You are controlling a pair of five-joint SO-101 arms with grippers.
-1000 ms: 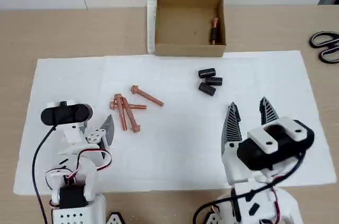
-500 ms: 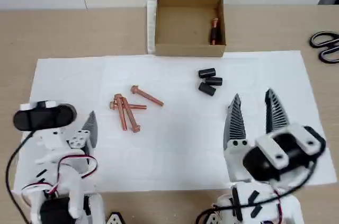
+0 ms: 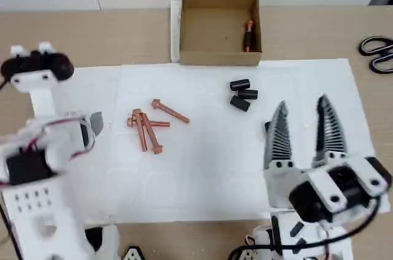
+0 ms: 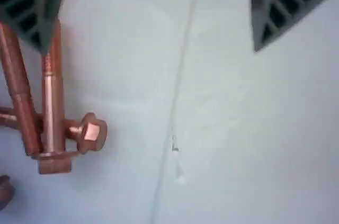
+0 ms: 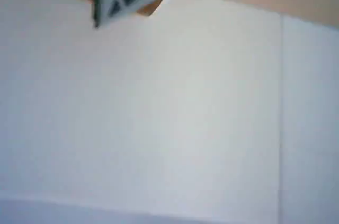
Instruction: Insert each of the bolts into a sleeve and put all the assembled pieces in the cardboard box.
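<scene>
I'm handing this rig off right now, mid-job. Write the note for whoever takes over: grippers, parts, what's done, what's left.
Left gripper: open, empty, over the white paper beside the loose bolts.
Right gripper: open, empty, just short of the sleeves.
Parts: four copper bolts lie loose; three black sleeves are clustered nearer the cardboard box.
Done: one assembled piece lies in the box.
Left: sleeve each loose bolt, then box it.

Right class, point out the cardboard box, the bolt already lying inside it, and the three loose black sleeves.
cardboard box [image 3: 212, 26], high view, bare floor inside.
bolt [image 3: 248, 34], high view, middle of its length.
black sleeves [image 3: 247, 94], high view, middle one of the three.
</scene>
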